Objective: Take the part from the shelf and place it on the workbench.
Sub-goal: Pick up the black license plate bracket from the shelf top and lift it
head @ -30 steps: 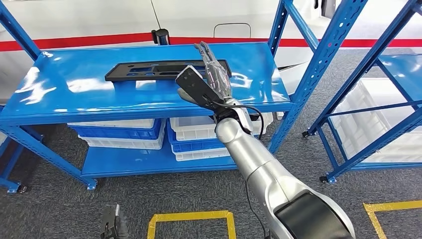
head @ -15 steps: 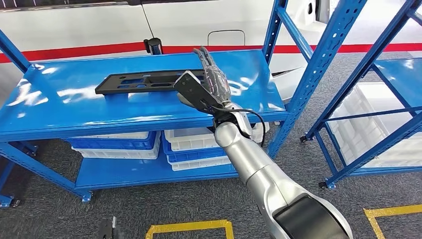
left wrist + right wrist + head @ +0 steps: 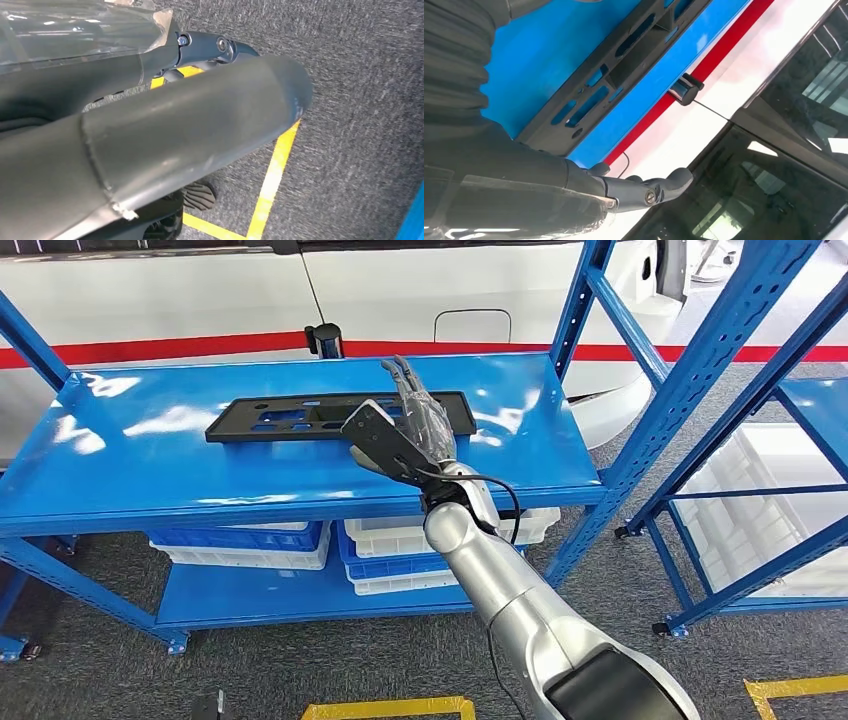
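I recorded one part (image 3: 335, 417), a long flat black plastic panel with several slots, lying flat on the top level of the blue shelf (image 3: 130, 475), towards the back edge. I counted one such part on that level. In the right wrist view the same part (image 3: 624, 55) lay against the blue surface, with a white vehicle (image 3: 744, 95) bearing a red stripe behind it.

My right hand (image 3: 415, 420) was extended over the right portion of the part, fingers (image 3: 400, 375) straight, pointing away from me and lying close together. I could not tell whether they touched the part or hovered just above it. Nothing was held between them.

My left hand (image 3: 150, 125) hung low over grey carpet with yellow floor tape (image 3: 272, 172); its thumb lay across the picture, and I could not tell how its fingers were set.

On the lower level I counted two stacks of white and blue bins (image 3: 240, 540). A second blue rack (image 3: 760, 440) stood to the right, with white bins (image 3: 770, 490) beneath it.
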